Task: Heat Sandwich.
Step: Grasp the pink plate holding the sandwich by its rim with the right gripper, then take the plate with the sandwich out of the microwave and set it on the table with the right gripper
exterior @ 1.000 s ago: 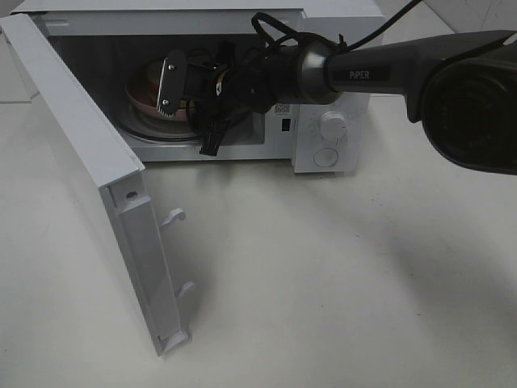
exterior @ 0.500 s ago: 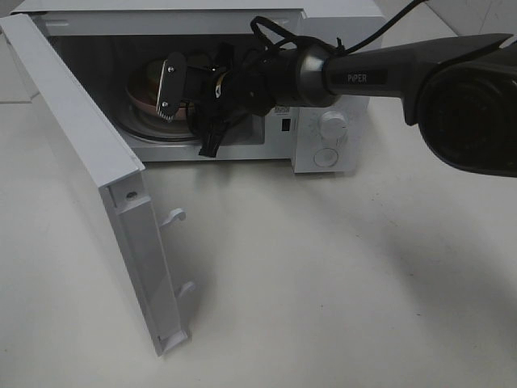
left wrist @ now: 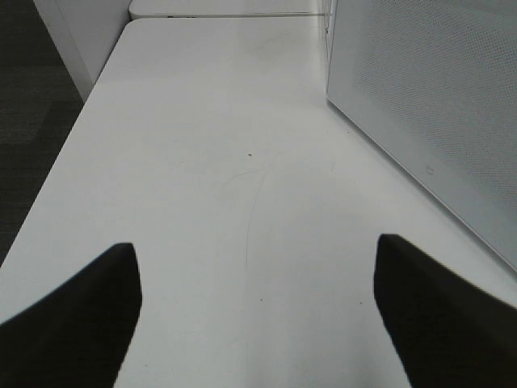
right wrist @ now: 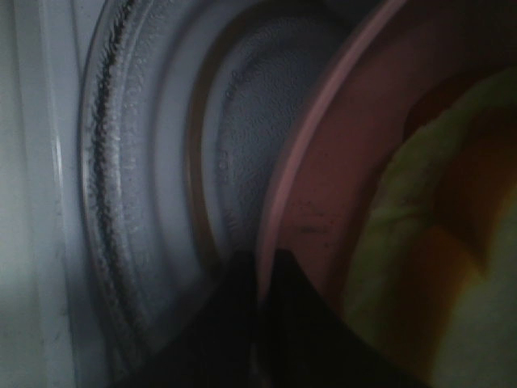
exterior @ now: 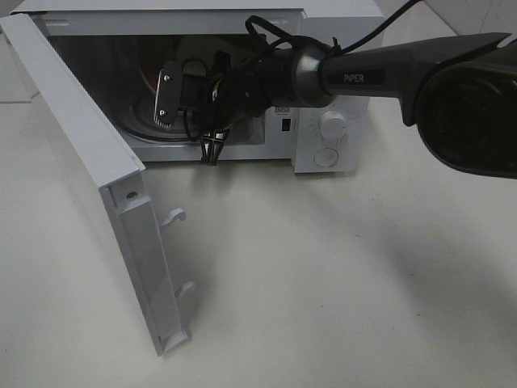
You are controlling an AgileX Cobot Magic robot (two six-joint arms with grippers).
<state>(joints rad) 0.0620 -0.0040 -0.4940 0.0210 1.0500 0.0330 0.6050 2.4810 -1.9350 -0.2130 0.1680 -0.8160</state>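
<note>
In the right wrist view the sandwich (right wrist: 420, 242), pale green and tan, lies on the round pink plate (right wrist: 323, 178). The plate sits over the glass turntable (right wrist: 145, 202) inside the microwave (exterior: 339, 24). My right gripper (right wrist: 258, 283) has its dark fingers closed over the plate's near rim. In the high view the right gripper (exterior: 164, 95) reaches into the open oven and hides the plate and sandwich. My left gripper (left wrist: 254, 323) is open and empty over the bare white table (left wrist: 202, 162); it is out of the high view.
The microwave door (exterior: 81, 153) stands swung open to the left, its latch hooks (exterior: 174, 217) pointing out. Two white knobs (exterior: 331, 127) sit on the oven's right panel. A white perforated panel (left wrist: 420, 97) stands beside the left gripper.
The right gripper has shifted a little down inside the oven. The pink plate that showed beside it in the high view is now mostly hidden.
</note>
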